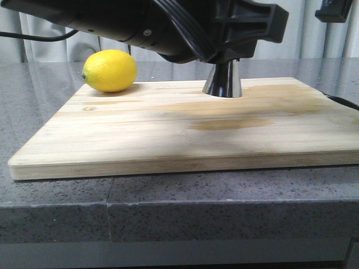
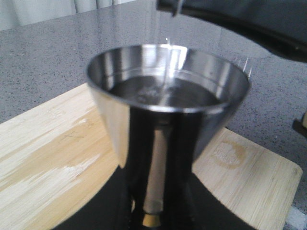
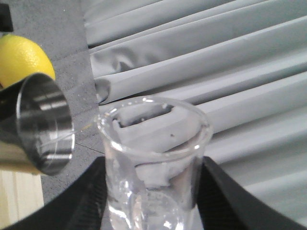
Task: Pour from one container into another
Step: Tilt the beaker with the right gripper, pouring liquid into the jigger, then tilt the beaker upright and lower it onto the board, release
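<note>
Beaker (image 3: pixel 153 167) sits gripped between the right gripper's (image 3: pixel 152 211) two dark fingers (image 3: pixel 84 201), tipped so its open rim faces the grey curtain (image 3: pixel 230 72); a thin thread of clear liquid runs from its lip toward the jigger (image 3: pixel 41 127) just beside it. In the left wrist view that stream falls into the jigger's upper cup, which already holds liquid well below the rim. The left gripper (image 2: pixel 152 211) is clamped on the jigger's narrow waist, where the gold band (image 2: pixel 152 219) shows. From the front, only the jigger's lower cone is visible under the black arm (image 1: pixel 168 25), held above the wooden board (image 1: pixel 185 131) toward its back edge. A lemon (image 1: pixel 110 70) lies at the board's back left corner, well apart from the jigger. The board rests on a grey speckled counter (image 1: pixel 168 196).
</note>
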Motion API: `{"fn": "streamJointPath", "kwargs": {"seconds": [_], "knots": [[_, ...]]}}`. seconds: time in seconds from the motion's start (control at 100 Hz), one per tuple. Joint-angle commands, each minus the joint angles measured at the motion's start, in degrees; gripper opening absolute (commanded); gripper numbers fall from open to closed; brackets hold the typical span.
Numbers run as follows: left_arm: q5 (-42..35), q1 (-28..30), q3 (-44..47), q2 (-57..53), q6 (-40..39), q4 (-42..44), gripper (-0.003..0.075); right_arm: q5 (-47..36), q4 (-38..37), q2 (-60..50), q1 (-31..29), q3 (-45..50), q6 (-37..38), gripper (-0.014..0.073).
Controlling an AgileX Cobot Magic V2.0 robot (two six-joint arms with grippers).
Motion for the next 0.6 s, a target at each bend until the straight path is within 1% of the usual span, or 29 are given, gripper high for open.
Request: {"fn": "streamJointPath", "kwargs": {"seconds": [0.0, 0.05, 0.12, 0.21, 0.29, 0.36, 0.39, 0.49, 0.59], "knots": [[-6.0, -0.4, -1.5, -2.3, -0.5, 0.1, -0.0019, -3.1, 4.3, -1.6, -0.2, -2.0, 5.0, 0.0235], [-6.0, -0.4, -1.5, -2.3, -0.5, 0.1, -0.0019, -2.9, 6.6, -1.6, -0.2, -2.0, 7.6, 0.0235], [-6.0, -0.4, -1.5, -2.3, -0.5, 0.1, -0.0019, -2.2, 11.7, -1.6, -0.2, -2.0, 12.4, 0.0235], [-6.4, -0.4, -1.5, -2.3, -0.5, 0.1, -0.0019, 0.5, 21.4, -1.5, -0.2, -2.0, 18.5, 0.0235], [-7.0, -0.4, -1.5, -2.3, -0.5, 0.1, -0.0019, 2.8, 30.4, -0.5, -0.2, -2.0, 19.9, 0.0235], [-7.5, -0.4, -1.5, -2.3, -0.5, 0.1, -0.0019, 2.9, 35.1, 1.1, -0.2, -2.0, 19.9, 0.0235], [-7.9, -0.4, -1.5, -2.3, -0.5, 0.1, -0.0019, 3.2, 36.1, 2.0, -0.2, -2.0, 20.5, 0.0235], [-8.6, -0.4, -1.5, -2.3, -0.5, 0.1, -0.0019, 3.3, 36.3, 5.3, -0.2, -2.0, 26.3, 0.0235], [-8.9, -0.4, -1.5, -2.3, -0.5, 0.1, -0.0019, 1.7, 36.3, 9.1, -0.2, -2.0, 28.9, 0.0235]]}}
